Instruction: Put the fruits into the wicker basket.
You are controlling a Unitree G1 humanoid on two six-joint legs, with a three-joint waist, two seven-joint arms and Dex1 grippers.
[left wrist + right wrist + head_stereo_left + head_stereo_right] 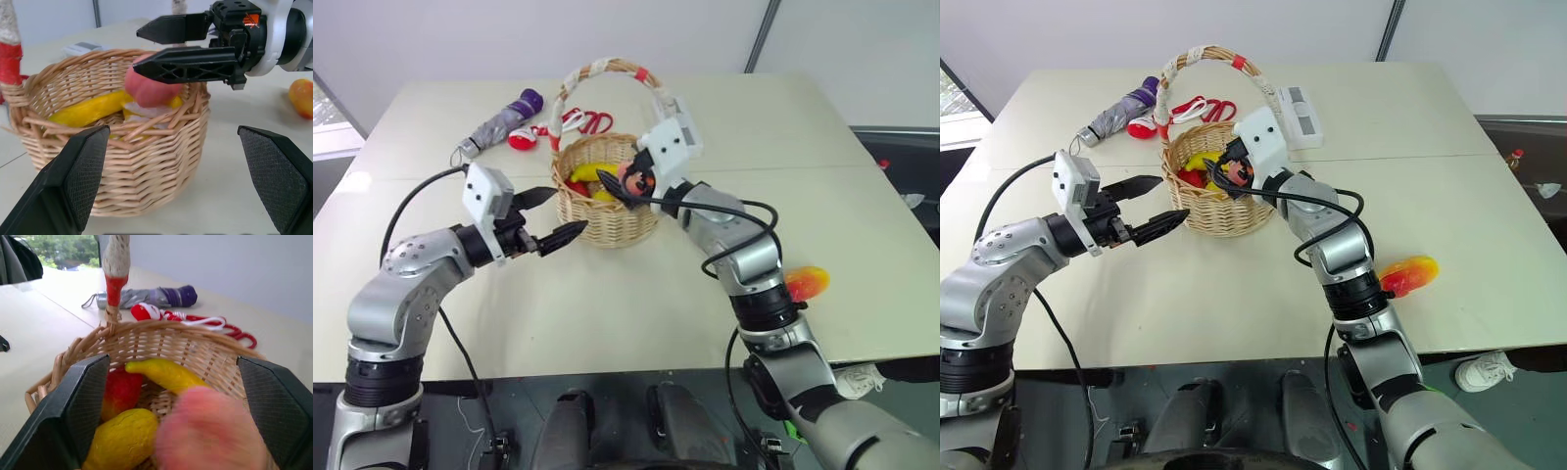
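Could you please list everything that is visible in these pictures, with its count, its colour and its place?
round woven wicker basket: one, tan, handle banded white and red, middle of the table.
long banana: one, yellow, inside the basket.
oval lemon: one, yellow, inside the basket.
red fruit: one, inside the basket beside the lemon; kind unclear.
round peach: one, pink-orange, just above the fruits in the basket, blurred.
elongated mango: one, red-orange-yellow, on the table near the right arm.
folded umbrella: one, grey-purple, behind the basket.
scissors: one, red handles, beside the umbrella.
flat box: one, white, behind the basket.
table: one, cream.
left gripper: open, beside the basket.
right gripper: open, over the basket.
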